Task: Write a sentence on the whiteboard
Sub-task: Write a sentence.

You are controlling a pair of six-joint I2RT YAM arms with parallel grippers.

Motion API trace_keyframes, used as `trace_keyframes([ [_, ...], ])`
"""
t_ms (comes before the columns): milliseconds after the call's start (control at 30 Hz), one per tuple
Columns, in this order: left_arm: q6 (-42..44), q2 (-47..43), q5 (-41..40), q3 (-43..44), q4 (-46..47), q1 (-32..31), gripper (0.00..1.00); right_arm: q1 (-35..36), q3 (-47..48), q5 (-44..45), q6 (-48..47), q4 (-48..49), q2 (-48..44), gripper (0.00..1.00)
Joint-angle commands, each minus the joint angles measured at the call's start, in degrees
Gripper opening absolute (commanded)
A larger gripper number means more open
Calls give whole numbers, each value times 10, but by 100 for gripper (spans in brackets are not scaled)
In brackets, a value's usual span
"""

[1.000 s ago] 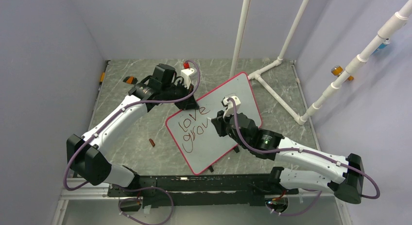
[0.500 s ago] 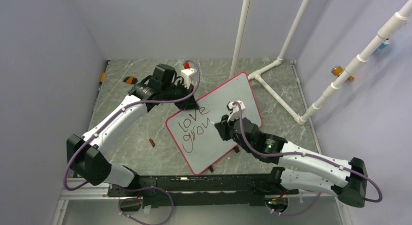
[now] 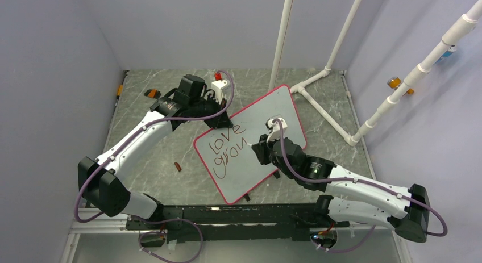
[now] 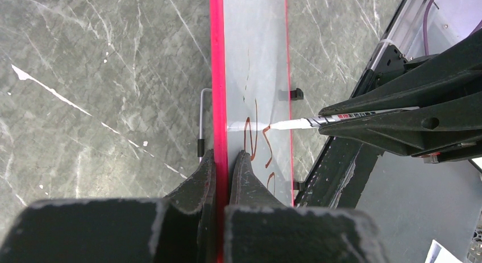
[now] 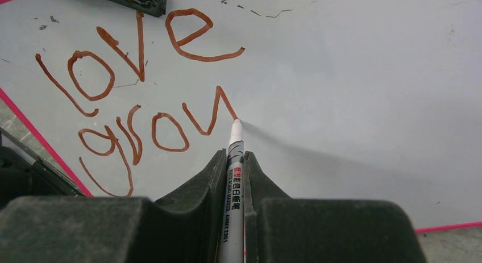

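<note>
The whiteboard [image 3: 244, 175], white with a red-pink frame, lies slanted at mid-table. My left gripper [image 3: 220, 122] is shut on its far-left edge. In the left wrist view the fingers [image 4: 223, 155] pinch the red frame [image 4: 216, 75]. The sentence [image 3: 224, 149] reads "love" [image 5: 136, 47] above "gro" and a half-made letter [image 5: 210, 112] in dark red. My right gripper [image 5: 234, 155] is shut on a white marker [image 5: 235, 178]. Its tip [image 5: 236, 122] touches the board at the end of the last stroke. From above, the right gripper [image 3: 257, 149] sits right of the words.
A white pipe frame [image 3: 318, 98] stands at the back right beside the board. A small brown piece [image 3: 178, 166] lies left of the board and an orange item [image 3: 152, 93] at the far left. Black clips [image 3: 277, 174] sit on the board's near edge.
The right gripper has shifted slightly right and toward me with the marker, lengthening the last stroke of the second word. In the last half second it barely moves. The left arm stays put.
</note>
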Motion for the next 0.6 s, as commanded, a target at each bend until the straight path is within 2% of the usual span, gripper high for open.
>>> trace_keyframes([
  [0,96,-9,-109,-1,25,2,0,-5,31,31,-15,-9,15,0],
  [567,94,-11,-104,-1,24,1,0,-9,87,43,-50,-7,54,0],
])
